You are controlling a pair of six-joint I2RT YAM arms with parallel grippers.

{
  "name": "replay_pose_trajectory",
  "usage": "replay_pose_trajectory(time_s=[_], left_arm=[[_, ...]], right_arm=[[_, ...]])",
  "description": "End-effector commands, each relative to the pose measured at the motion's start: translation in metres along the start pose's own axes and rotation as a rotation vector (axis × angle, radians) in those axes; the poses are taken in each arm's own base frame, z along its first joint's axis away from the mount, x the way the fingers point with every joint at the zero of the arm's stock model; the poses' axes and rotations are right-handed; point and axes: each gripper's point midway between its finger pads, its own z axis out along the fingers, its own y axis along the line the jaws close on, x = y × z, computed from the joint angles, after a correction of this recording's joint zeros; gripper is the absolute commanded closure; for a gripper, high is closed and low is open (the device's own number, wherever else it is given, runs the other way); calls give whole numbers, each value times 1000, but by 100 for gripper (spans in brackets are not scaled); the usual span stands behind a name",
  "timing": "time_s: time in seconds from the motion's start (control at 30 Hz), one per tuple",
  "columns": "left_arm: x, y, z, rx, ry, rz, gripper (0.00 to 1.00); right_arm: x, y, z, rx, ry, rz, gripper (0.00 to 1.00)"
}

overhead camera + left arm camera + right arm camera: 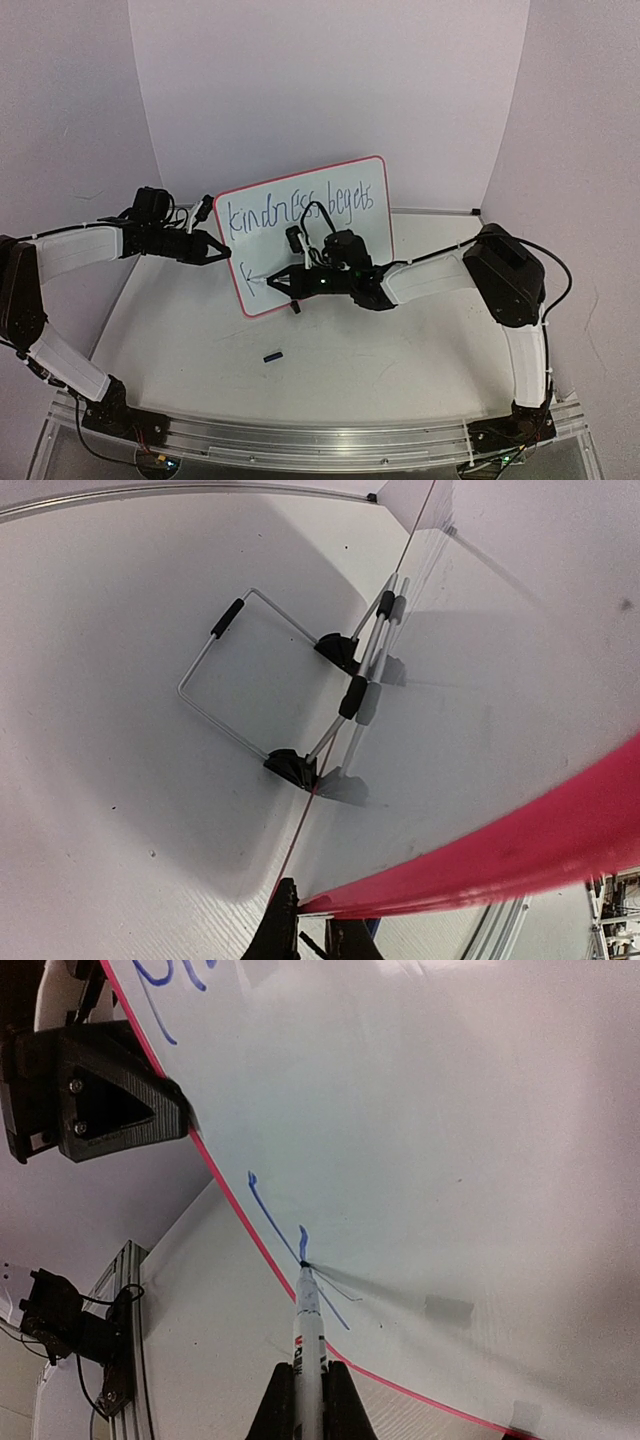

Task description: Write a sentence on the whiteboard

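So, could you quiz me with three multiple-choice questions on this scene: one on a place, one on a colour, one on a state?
1. Where does the tip of the white marker pen touch the white, red-rimmed rectangular whiteboard?
A. At its top right corner
B. At its lower left, under the first written line
C. Nowhere; the pen lies on the table

2. What colour is the handwritten sentence?
A. Dark blue
B. Green
C. Red

3. What state is the right gripper in?
A. Wide open and empty
B. Shut on the marker pen
C. Shut on the board's rim

Answers:
1 B: the tip meets the board at fresh strokes near the lower left rim.
2 A: the letters show blue in the right wrist view.
3 B: it pinches the pen's barrel.
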Motion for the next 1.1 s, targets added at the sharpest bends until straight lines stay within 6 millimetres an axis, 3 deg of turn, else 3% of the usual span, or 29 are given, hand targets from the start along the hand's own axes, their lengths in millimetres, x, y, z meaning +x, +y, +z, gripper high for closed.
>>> replay_pose_trajectory(time_s=[0.0, 0.3, 0.6, 1.07], left_arm=[[-9, -3, -4, -34, -9, 64, 100], [-10, -3, -5, -39, -11, 66, 100], [-10, -4, -5, -39, -11, 66, 100], [-10, -3, -5, -40, -10, 68, 100]], right_arm=[[-15, -16, -9, 99, -77, -1, 100], [-27, -19, -33, 159, -162, 5, 100], [-36, 20, -40, -15, -170, -25, 100], [-36, 1, -24, -18, -148, 23, 100]])
